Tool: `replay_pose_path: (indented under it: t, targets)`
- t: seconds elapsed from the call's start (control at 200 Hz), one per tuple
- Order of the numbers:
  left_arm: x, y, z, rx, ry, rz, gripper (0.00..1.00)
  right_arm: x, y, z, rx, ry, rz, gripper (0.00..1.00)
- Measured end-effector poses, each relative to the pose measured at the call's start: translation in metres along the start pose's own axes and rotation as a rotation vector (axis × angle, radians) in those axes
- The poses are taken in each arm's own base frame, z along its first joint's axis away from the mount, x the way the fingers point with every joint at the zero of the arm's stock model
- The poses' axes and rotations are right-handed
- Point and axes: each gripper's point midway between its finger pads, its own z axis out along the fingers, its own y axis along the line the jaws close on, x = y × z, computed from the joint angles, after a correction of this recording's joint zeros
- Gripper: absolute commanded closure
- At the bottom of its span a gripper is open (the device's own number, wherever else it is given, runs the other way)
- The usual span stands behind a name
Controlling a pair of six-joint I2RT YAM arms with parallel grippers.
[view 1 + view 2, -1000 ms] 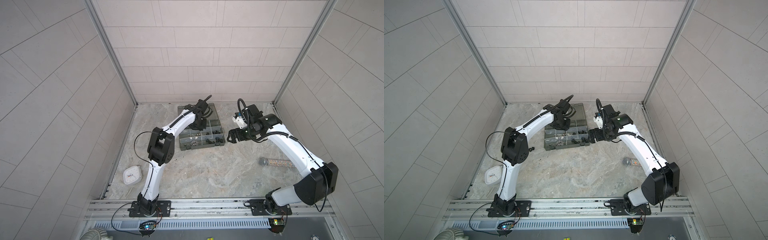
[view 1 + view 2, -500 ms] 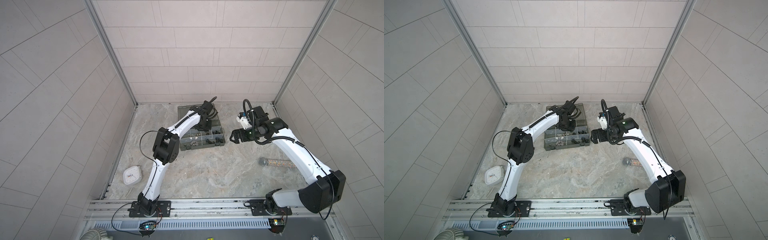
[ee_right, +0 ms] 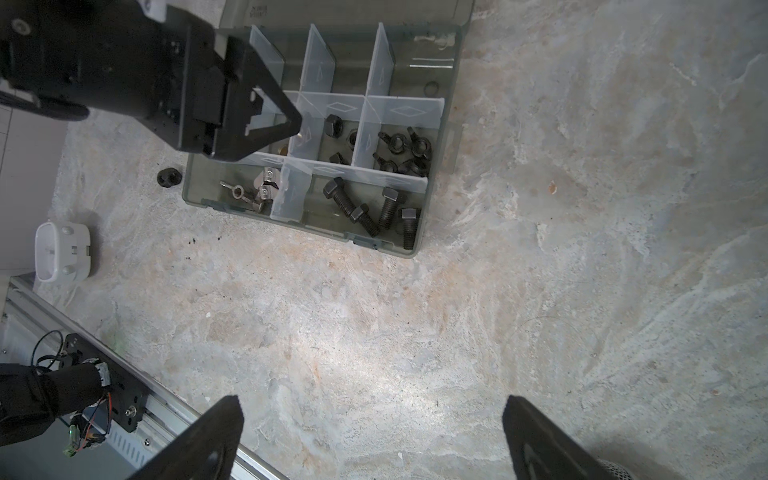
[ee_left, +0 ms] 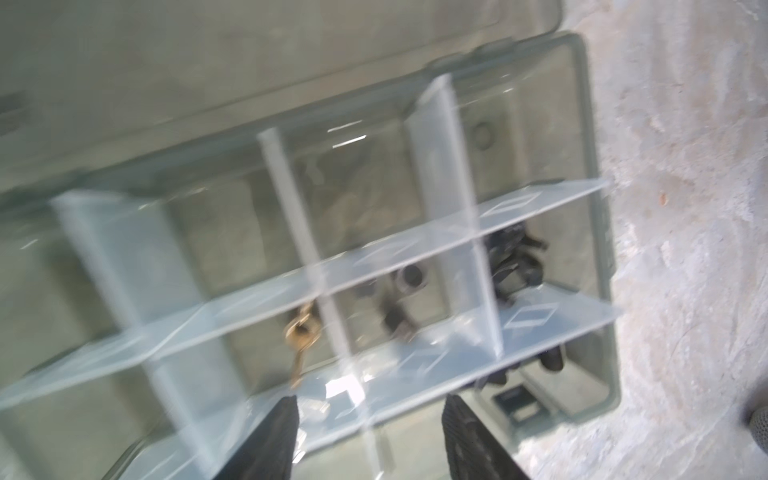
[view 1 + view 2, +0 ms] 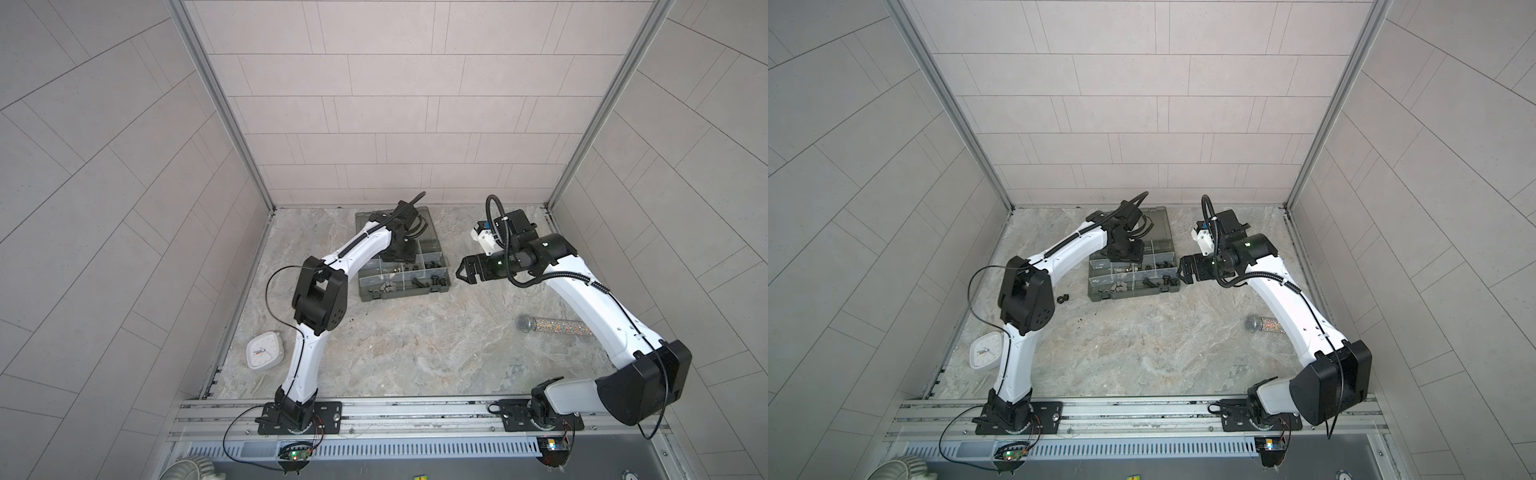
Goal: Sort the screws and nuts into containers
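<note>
The smoky-grey case [image 5: 403,293] [image 5: 1133,294] lies open at the back of the table, its containers split by pale dividers [image 3: 297,195]. Several black screws [image 3: 361,208] lie in one front compartment. Black winged nuts [image 3: 405,151] and silvery winged nuts [image 3: 257,191] fill two others, and a hex nut [image 3: 333,124] sits mid-row. One loose black nut [image 3: 169,178] [image 5: 1062,298] rests on the table left of the case. My left gripper [image 5: 399,255] [image 5: 1121,255] [image 4: 370,415] hovers open over the case's middle, holding nothing. My right gripper [image 5: 460,274] [image 5: 1181,274] [image 3: 370,419] hangs wide open and holds nothing, just right of the case.
A glittery microphone [image 5: 548,326] [image 5: 1264,324] lies under the right arm. A white clock [image 5: 264,350] [image 5: 985,350] sits at the table's left edge. A brass winged nut lies in a middle compartment. The case's lid [image 5: 424,224] lies flat behind it.
My left gripper's jaws have spread apart over the case. Both arms have shifted only slightly.
</note>
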Motion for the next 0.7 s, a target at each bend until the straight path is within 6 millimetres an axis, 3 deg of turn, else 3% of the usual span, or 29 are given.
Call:
replay_pose_path:
  t: [0.19, 0.25, 0.32, 0.495, 0.7]
  targets:
    - [0.031, 0.098, -0.046, -0.072, -0.055, -0.177, 0.39, -0.012, 0.032, 0.012, -0.055, 0.002, -0.061, 0.01]
    - [0.048, 0.128, -0.051, -0.109, -0.057, -0.237, 0.39, -0.015, 0.041, 0.018, -0.068, 0.012, -0.082, 0.01]
    - [0.072, 0.150, -0.051, -0.139, -0.035, -0.279, 0.39, -0.018, 0.051, 0.025, -0.081, 0.023, -0.102, 0.01]
    - [0.120, 0.172, -0.031, -0.167, 0.056, -0.326, 0.40, -0.028, 0.068, 0.037, -0.105, 0.039, -0.132, 0.01]
    - [0.120, 0.175, -0.022, -0.157, 0.041, -0.326, 0.43, -0.032, 0.078, 0.045, -0.116, 0.046, -0.151, 0.01]
